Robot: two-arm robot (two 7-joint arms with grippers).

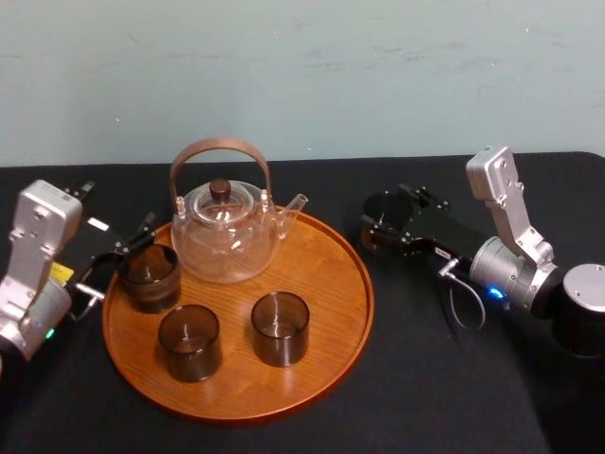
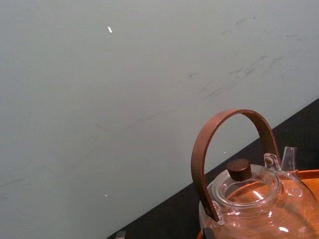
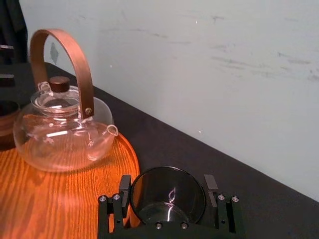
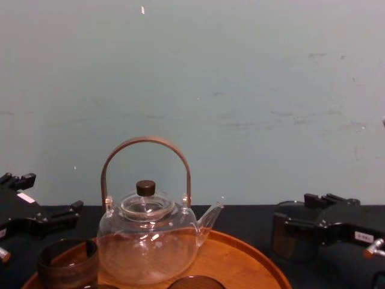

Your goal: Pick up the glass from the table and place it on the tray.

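Note:
A dark glass (image 1: 383, 223) stands over the black table (image 1: 425, 378), just off the right rim of the round wooden tray (image 1: 352, 274). My right gripper (image 1: 386, 214) is shut on it, one finger touching each side. The right wrist view shows that glass (image 3: 168, 199) between the two black fingers (image 3: 124, 188), beside the tray (image 3: 60, 204). From the chest, the glass (image 4: 287, 238) sits low at the right in the gripper (image 4: 304, 227). Whether it rests on the cloth or hangs just above it, I cannot tell. My left gripper (image 1: 118, 255) is open at the tray's left edge.
A clear glass teapot (image 1: 227, 232) with a brown arched handle stands at the back of the tray. Three dark glasses are on the tray: one at the left (image 1: 149, 276) next to the left gripper, two near the front (image 1: 189, 342) (image 1: 280, 327). The tray's right part is bare wood.

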